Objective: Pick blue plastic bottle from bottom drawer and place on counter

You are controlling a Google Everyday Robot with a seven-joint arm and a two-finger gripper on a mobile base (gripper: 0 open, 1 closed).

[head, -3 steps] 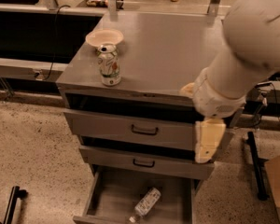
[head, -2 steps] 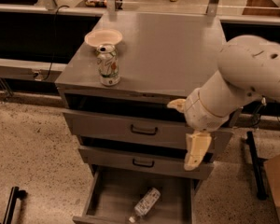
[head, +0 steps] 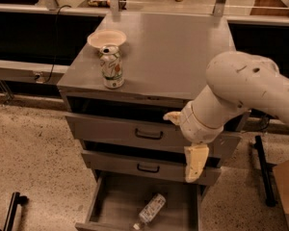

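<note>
Speckled floor [head: 33,148] spreads at left beside the grey bench [head: 183,47]. Its top carries a pale bowl [head: 106,37] and, just in front of it, an upright can [head: 111,67], both unmoved since a second ago. Below the two upper drawer fronts [head: 115,129], the bottom drawer [head: 111,201] stands pulled out. The bottle [head: 151,210] lies on its side on the drawer floor, as before. Up and to its right, the gripper [head: 179,147] has dropped lower and leftward, in front of the drawer fronts, fingers [head: 195,162] spread open, holding nothing.
</note>
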